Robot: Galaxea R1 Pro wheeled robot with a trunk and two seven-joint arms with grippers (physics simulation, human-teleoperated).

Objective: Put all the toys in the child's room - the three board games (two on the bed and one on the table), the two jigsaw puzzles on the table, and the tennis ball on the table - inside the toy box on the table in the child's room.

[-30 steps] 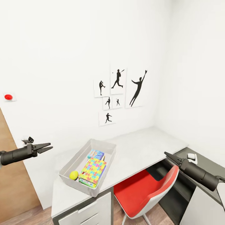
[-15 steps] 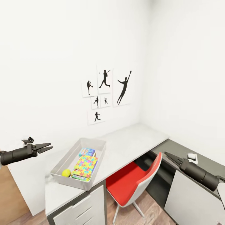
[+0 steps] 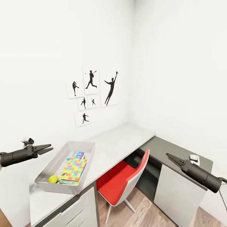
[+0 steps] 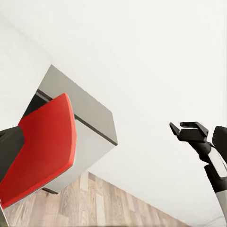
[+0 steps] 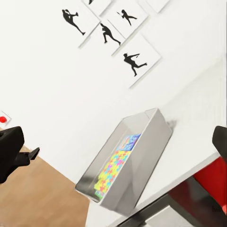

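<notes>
The grey toy box [image 3: 82,143] sits on the white table [image 3: 123,138], left of centre in the head view. Inside it lie a yellow tennis ball [image 3: 53,179], a bright jigsaw puzzle box [image 3: 74,168] and a smaller blue box [image 3: 75,155]. My left gripper [image 3: 48,148] hangs open and empty in the air, left of the box. My right gripper [image 3: 169,156] is open and empty, out past the red chair. The right wrist view looks down on the toy box [image 5: 144,156] with the puzzle box [image 5: 113,171] inside.
A red chair [image 3: 126,178] is tucked under the table, and the left wrist view also catches this chair [image 4: 45,144]. A dark grey desk [image 3: 170,147] runs along the right wall. Black sport posters [image 3: 91,94] hang above. Drawers [image 3: 71,211] are below the toy box, over a wooden floor [image 3: 142,214].
The camera has swung to the right, so the table, toy box and posters slid left in the picture and the brown door almost left the view. Both arms keep their pose.
</notes>
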